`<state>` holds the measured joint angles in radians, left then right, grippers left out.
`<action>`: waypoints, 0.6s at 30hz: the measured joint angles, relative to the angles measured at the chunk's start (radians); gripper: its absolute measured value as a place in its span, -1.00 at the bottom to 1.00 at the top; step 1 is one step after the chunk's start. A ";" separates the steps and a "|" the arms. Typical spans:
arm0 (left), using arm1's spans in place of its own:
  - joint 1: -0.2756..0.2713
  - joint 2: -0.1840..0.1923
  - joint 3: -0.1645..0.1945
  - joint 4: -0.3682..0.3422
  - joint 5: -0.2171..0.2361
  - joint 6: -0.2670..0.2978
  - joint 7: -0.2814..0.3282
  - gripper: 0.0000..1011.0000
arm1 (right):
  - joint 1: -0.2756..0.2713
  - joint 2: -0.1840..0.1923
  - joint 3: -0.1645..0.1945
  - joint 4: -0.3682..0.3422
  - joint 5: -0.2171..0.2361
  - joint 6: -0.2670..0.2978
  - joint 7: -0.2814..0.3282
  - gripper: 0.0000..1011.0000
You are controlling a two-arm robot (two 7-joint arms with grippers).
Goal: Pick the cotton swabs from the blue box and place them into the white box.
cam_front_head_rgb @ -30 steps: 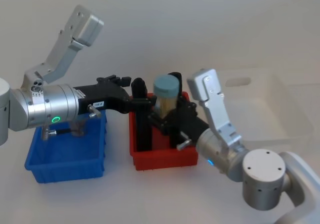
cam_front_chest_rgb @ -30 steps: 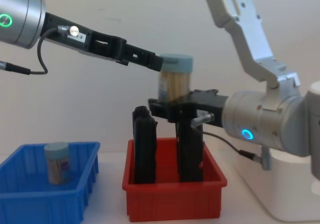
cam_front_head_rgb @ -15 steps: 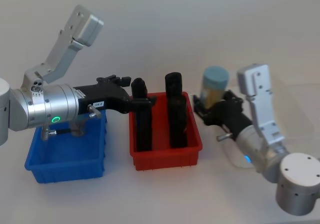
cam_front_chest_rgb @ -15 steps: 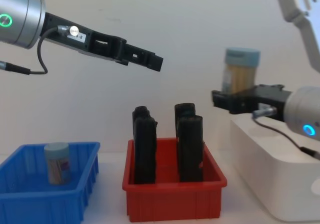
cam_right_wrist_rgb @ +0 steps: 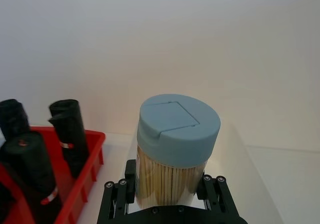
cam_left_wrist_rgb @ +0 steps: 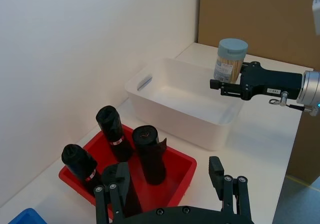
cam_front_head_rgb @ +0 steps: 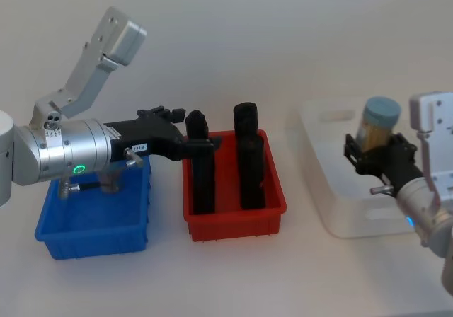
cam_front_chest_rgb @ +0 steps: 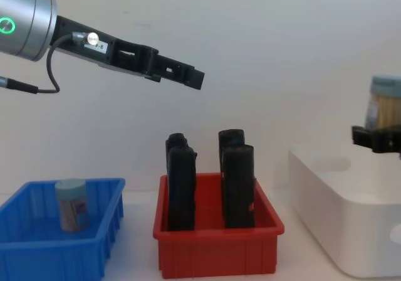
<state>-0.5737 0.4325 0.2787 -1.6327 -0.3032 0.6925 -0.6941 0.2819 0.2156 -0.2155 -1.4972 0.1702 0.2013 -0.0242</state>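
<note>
Since everything here turns on the big smooth white plastic tub (cam_front_head_rgb: 333, 182) with the rounded corners, I'll place the rest off that. Just beside the tub sits a shallow red plastic bin (cam_front_head_rgb: 233, 225) with tall black blocks (cam_front_head_rgb: 248, 154) standing in it. Past that, on the side away from the tub, is the bright blue plastic bin (cam_front_head_rgb: 92, 239) with the ribbed sides. One small clear jar of cotton swabs (cam_front_chest_rgb: 71, 204), pale blue lid on top, stands upright in the blue plastic bin, well apart from the tub.

The other jar (cam_front_head_rgb: 379, 122), same clear body and blue lid, is in my right claw (cam_front_head_rgb: 375, 154). The fingers are closed onto its lower body from both sides, lid up, sticks upright. It hangs above the tub, clear of the rim and touching nothing.

So the bit that matters: the jar's long axis is vertical, and as far as I can judge the tub's floor lies straight below the claw. From the left wrist view it looks nearer the rim away from the red plastic bin than the middle, so I'd watch that edge. I reckon the next move is just lower it and let go.

My left claw (cam_front_head_rgb: 202, 143) hangs high over the red plastic bin's side away from the tub, fingers spread with nothing between them. That arm is nearer the jar in the blue plastic bin; my right arm is nearer the tub.
</note>
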 joint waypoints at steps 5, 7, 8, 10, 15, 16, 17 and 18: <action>0.000 0.000 0.000 0.000 0.000 0.000 0.000 0.99 | 0.017 0.013 0.023 0.045 0.019 0.018 -0.008 0.29; 0.000 0.000 0.000 0.000 0.000 0.000 0.000 0.99 | 0.027 0.017 0.031 0.067 0.025 0.025 -0.008 0.29; 0.000 0.000 0.000 0.000 0.000 0.000 0.000 0.99 | 0.032 0.018 0.034 0.074 0.026 0.027 -0.008 0.29; 0.000 0.000 0.000 0.000 0.000 0.000 0.000 0.99 | 0.042 0.020 0.039 0.099 0.029 0.032 -0.005 0.29; 0.000 0.000 0.000 0.000 0.000 0.000 0.000 0.99 | 0.065 0.022 0.048 0.147 0.033 0.037 0.007 0.29; 0.000 0.000 0.000 0.000 0.000 0.000 0.000 0.99 | 0.068 0.023 0.048 0.153 0.033 0.037 0.010 0.32; 0.000 0.000 0.000 0.000 0.000 0.000 0.000 0.99 | 0.072 0.023 0.049 0.159 0.033 0.037 0.011 0.35; 0.000 0.000 0.000 0.000 0.000 0.000 0.000 0.99 | 0.074 0.023 0.050 0.164 0.033 0.037 0.013 0.42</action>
<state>-0.5737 0.4325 0.2787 -1.6327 -0.3033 0.6925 -0.6941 0.3555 0.2383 -0.1654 -1.3331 0.2033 0.2383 -0.0110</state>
